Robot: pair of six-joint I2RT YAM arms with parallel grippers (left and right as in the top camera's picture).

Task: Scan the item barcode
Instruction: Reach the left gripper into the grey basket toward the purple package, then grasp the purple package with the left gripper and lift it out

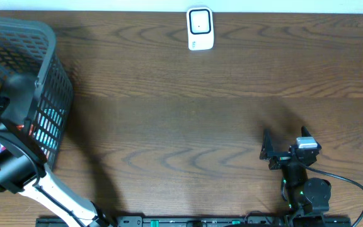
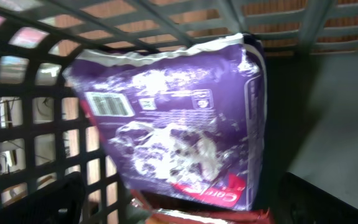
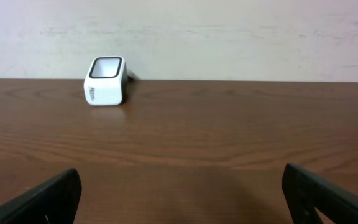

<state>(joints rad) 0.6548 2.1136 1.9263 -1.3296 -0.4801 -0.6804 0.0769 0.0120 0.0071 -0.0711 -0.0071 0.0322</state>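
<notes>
A: Bag?
B: purple bag (image 2: 179, 124) in basket (image 1: 50, 60), long axis near upright in L wrist view, barcode (image 2: 107, 104) toward cam.
A: Arms?
B: L gripper (image 2: 185, 208) reaches into basket, wide, empty; R gripper (image 3: 182, 194) raised, wide, facing scanner (image 3: 106, 81).

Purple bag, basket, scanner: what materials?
Purple bag: likely thin plastic film, glossy, shown by crinkles and glare patches. Basket: grey moulded plastic, matte, with open lattice walls. Scanner: hard white plastic by the look, smooth, with a dark glossy window on top.
</notes>
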